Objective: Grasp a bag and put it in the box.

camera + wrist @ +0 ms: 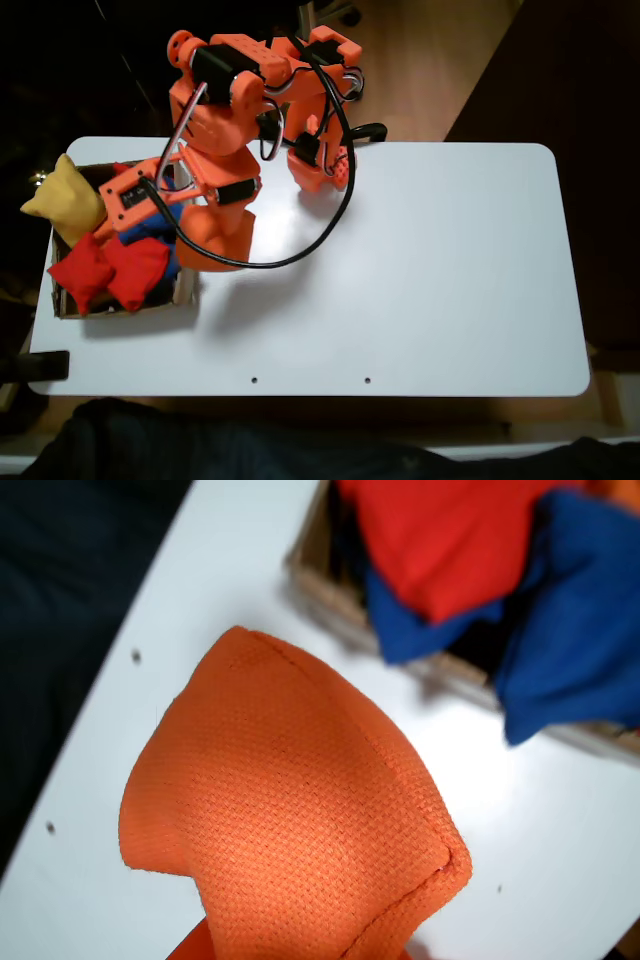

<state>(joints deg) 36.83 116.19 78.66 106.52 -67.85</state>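
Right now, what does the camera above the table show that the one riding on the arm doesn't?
The fixed view alone shows the whole white table, the orange arm, a yellow beanbag leaning over the box's left end, and two red beanbags in the box.

The wrist view alone shows the weave of the orange bag up close, hanging above the table beside the box, and blue beanbags spilling over the wall.

Both show the cardboard box with red and blue beanbags, and the white tabletop.
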